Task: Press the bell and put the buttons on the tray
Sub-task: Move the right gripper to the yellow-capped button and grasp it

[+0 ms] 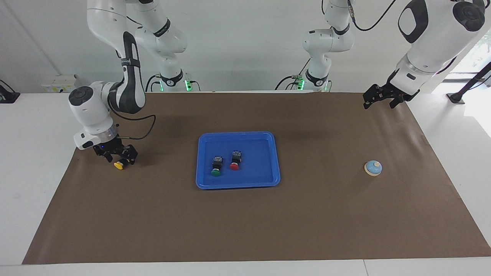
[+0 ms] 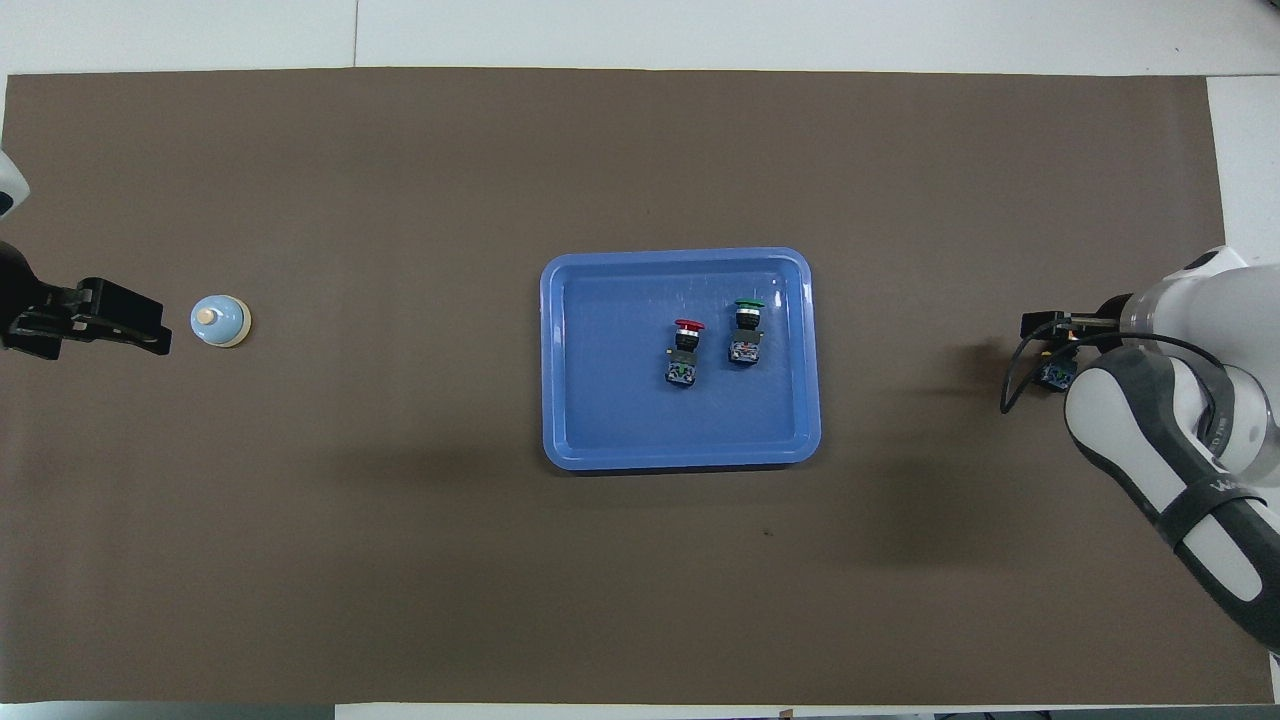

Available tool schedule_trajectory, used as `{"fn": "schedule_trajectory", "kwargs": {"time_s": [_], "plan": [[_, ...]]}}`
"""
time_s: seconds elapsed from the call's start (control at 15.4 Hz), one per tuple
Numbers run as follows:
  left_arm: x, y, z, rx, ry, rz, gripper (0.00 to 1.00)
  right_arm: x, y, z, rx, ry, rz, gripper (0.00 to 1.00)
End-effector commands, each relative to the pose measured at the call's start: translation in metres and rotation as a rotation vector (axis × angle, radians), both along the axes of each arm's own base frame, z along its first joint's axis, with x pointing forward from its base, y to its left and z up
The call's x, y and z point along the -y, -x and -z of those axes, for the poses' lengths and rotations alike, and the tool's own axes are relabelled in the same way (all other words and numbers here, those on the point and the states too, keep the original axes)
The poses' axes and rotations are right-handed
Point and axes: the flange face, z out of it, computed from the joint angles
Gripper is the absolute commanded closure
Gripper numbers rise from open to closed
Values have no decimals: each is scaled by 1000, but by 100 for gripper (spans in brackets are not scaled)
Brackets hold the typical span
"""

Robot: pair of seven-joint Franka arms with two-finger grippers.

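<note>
The blue tray (image 1: pixel 238 134) lies mid-table and holds the green button (image 1: pixel 216 168) and the red button (image 1: pixel 234 163); the tray (image 2: pixel 680 255), red button (image 2: pixel 686 350) and green button (image 2: pixel 746 330) also show overhead. The yellow button (image 1: pixel 121 165) lies on the mat toward the right arm's end. My right gripper (image 1: pixel 117 156) is low over it, open, with a finger on each side of its black body. Overhead only a bit of that body (image 2: pixel 1057 375) shows. The bell (image 1: pixel 373 168) stands toward the left arm's end. My left gripper (image 1: pixel 379 101) waits open in the air, apart from the bell.
A brown mat (image 1: pixel 245 222) covers the table. White table surface (image 1: pixel 38 161) borders it on both ends. The right arm's cable (image 1: pixel 142 130) loops above the mat near the yellow button.
</note>
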Motion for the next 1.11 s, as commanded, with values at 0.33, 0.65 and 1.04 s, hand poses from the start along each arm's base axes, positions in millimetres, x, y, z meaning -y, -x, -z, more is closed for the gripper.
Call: {"fn": "schedule_trajectory", "kwargs": {"time_s": [0.33,0.65,1.04], "plan": [[0,4,-6,-4,1,-9,0,-4,9,14,-11,-1,-11,100],[0,4,-6,-4,1,-9,0,-24,-5,-18,-86,-15,-40,100],[0,4,-6,-3,1,-9,0,-145,-58,-110,-162,-18,-12,100]]}}
